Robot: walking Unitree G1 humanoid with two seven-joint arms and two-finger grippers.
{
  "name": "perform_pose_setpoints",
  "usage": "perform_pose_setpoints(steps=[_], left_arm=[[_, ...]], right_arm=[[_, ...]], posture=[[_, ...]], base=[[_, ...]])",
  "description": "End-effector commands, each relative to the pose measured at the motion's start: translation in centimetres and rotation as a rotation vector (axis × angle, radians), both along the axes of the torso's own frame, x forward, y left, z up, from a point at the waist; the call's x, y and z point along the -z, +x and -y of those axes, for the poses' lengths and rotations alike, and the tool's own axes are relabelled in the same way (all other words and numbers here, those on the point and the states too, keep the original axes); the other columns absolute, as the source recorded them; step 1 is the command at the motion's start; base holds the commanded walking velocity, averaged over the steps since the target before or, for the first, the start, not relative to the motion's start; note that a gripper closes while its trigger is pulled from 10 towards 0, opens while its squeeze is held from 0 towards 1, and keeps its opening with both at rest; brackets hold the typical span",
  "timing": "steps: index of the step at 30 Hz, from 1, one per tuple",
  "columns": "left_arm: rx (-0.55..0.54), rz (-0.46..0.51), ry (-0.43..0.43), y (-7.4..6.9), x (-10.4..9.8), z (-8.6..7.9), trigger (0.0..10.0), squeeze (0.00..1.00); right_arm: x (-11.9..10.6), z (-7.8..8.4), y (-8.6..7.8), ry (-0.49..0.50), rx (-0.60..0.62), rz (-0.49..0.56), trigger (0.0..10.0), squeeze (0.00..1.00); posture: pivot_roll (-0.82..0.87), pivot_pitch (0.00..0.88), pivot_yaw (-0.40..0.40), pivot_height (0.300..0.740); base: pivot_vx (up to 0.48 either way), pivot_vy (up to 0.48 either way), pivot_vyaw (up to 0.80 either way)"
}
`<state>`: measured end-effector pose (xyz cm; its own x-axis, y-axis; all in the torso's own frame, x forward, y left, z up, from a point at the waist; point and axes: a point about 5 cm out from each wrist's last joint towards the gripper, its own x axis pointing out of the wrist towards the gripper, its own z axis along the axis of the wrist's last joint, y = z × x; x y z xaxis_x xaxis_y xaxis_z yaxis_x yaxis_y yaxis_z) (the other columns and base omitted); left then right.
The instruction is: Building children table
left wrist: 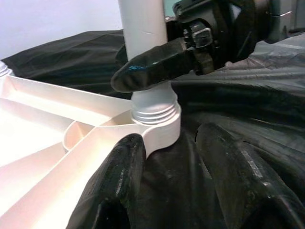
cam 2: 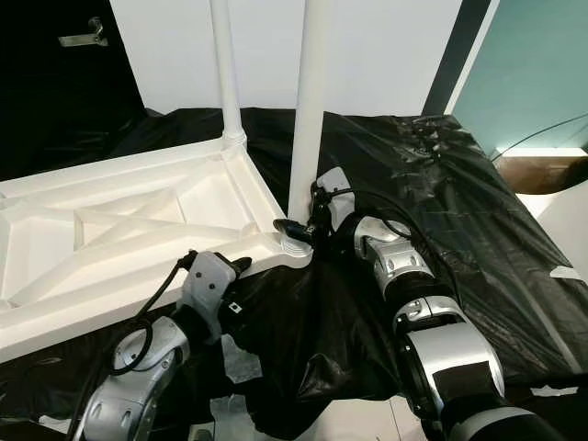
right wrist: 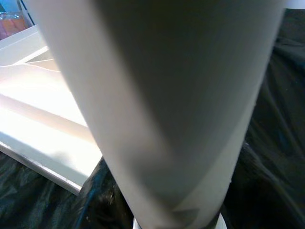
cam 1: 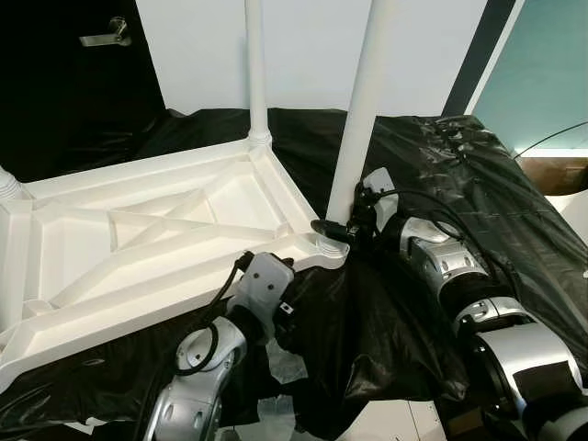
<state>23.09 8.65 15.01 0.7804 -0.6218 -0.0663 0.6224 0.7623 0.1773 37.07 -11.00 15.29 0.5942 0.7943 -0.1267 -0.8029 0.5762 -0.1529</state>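
We see the white moulded-plastic children's table top (cam 1: pixel 156 239) lying upside down, ribbed underside up, on crumpled black plastic sheeting (cam 1: pixel 478 193) spread over the surface before us. Two white cylindrical plastic legs stand upright in its corner sockets: a far leg (cam 1: pixel 255 64) at the back corner and a near leg (cam 1: pixel 363 110) at the front right corner, its grey threaded foot seated in the socket (left wrist: pixel 153 114).

Our right tool (cam 1: pixel 338 230) reaches in from the right and grasps the near leg just above that socket; in the left wrist view one of its black fingers (left wrist: pixel 152 67) lies across the front of the leg. In the right wrist view the leg (right wrist: pixel 162 105) rises close before the camera.

Our left tool (left wrist: pixel 167 186) sits low at the table top's front edge, just beside the same corner. Its two black fingers are spread apart, released, one (left wrist: pixel 119 181) against the rim below the socket.

A black door with a metal lever handle (cam 1: pixel 106 37) stands at the back left.
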Motion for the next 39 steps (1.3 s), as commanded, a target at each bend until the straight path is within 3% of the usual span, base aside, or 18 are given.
perform_pose_setpoints(steps=[1, 6, 10, 15, 19, 26, 33, 39], left_arm=[[-0.148, 0.013, 0.006, 0.3, 0.6, -0.5, 10.0, 0.0], [-0.09, 0.01, 0.042, 0.1, 1.3, -0.5, 10.0, 0.0], [-0.083, 0.012, 0.045, 0.1, 1.3, -0.6, 10.0, 0.0], [-0.059, 0.028, 0.04, 0.4, 0.9, -0.6, 10.0, 0.0], [-0.046, 0.03, 0.041, 0.3, 1.0, -0.5, 10.0, 0.0], [-0.037, 0.03, 0.043, 0.2, 1.2, -0.5, 10.0, 0.0], [-0.042, 0.035, 0.046, 0.3, 1.2, -0.6, 10.0, 0.0], [-0.04, 0.036, 0.04, 0.5, 1.2, -0.5, 10.0, 0.0]], right_arm=[[1.9, -0.1, -0.5, -0.058, 0.003, -0.048, 10.0, 0.0], [2.9, 0.3, -0.2, -0.068, 0.199, -0.026, 10.0, 0.0], [3.0, 0.3, -0.2, -0.063, 0.233, -0.022, 10.0, 0.0], [4.2, -0.6, -0.4, 0.009, 0.446, -0.065, 10.0, 0.0], [4.9, -1.7, -1.0, 0.067, 0.54, -0.096, 10.0, 0.0], [5.5, -3.7, -2.4, 0.162, 0.649, -0.127, 10.0, 0.0], [4.6, -5.2, -3.3, 0.22, 0.621, -0.114, 10.0, 0.0], [3.7, -4.8, -3.1, 0.237, 0.632, -0.072, 10.0, 0.0]], posture=[[0.16, 0.016, -0.06, 0.74], [0.15, 0.031, -0.036, 0.74], [0.14, 0.032, -0.035, 0.74], [0.14, 0.033, -0.028, 0.74], [0.14, 0.031, -0.028, 0.74], [0.14, 0.032, -0.032, 0.74], [0.14, 0.026, -0.031, 0.74], [0.13, 0.022, -0.033, 0.74]], base=[[0.0, 0.0, 0.0], [0.0, 0.0, 0.0], [0.0, 0.0, 0.0], [0.0, 0.0, 0.0], [0.0, 0.0, 0.0], [0.0, 0.0, 0.0], [0.0, 0.0, 0.0], [0.0, 0.0, 0.0]])
